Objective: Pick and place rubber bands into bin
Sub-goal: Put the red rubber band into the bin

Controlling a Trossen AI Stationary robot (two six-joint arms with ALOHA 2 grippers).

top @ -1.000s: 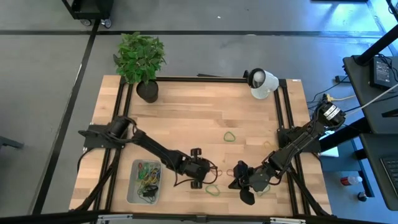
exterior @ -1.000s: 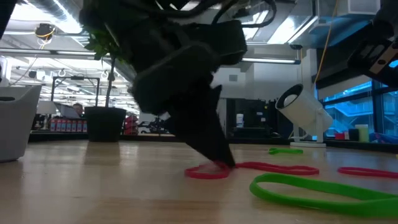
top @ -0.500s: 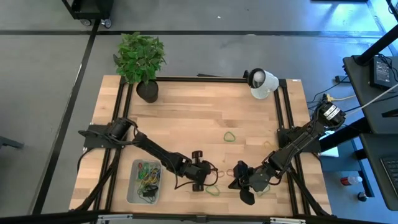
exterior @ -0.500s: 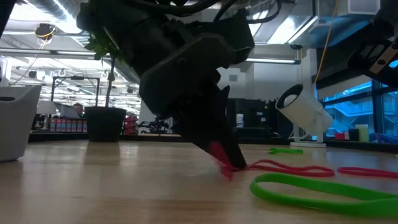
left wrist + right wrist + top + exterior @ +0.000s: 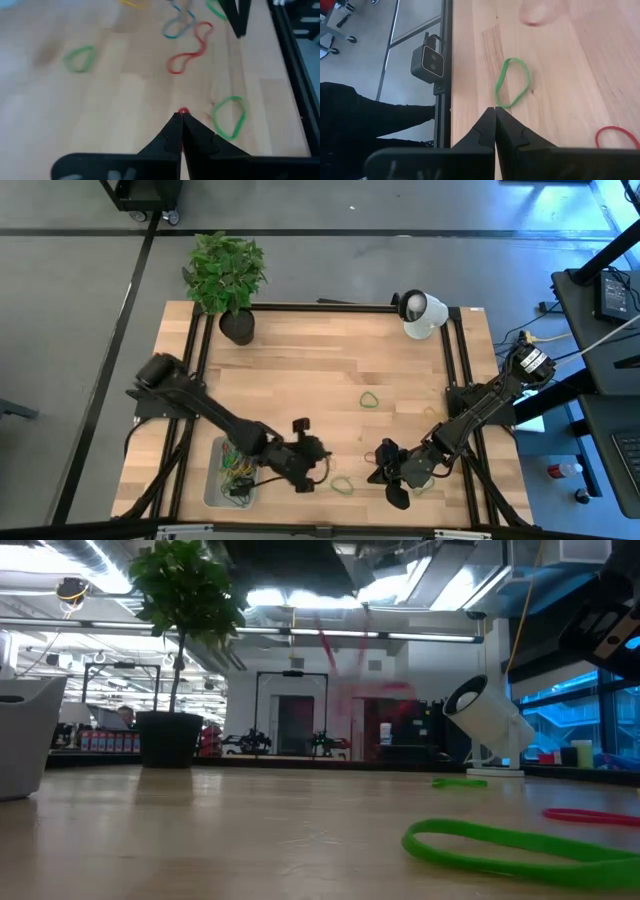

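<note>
Pale wooden table (image 5: 300, 370): left gripper (image 5: 180, 116), lower centre, pinches a thin red rubber band (image 5: 183, 111). Pale grey shallow bin (image 5: 212, 480), lower left, holds tangled coloured bands. Right gripper (image 5: 495, 111) closed, empty.

Table (image 5: 300, 370): light blond wood, black frame. Bin (image 5: 212, 483): pale grey-white, holding green, yellow, red and black bands. Left gripper (image 5: 181, 131): black, pinching a red band (image 5: 183, 111). Green rubber band (image 5: 343, 485) at its 3 o'clock. Plant (image 5: 226, 270): green leaves, black pot.

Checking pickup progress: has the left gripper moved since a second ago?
Yes. The left gripper, shut on a red band, has lifted off the table and shifted slightly toward the bin.
</note>
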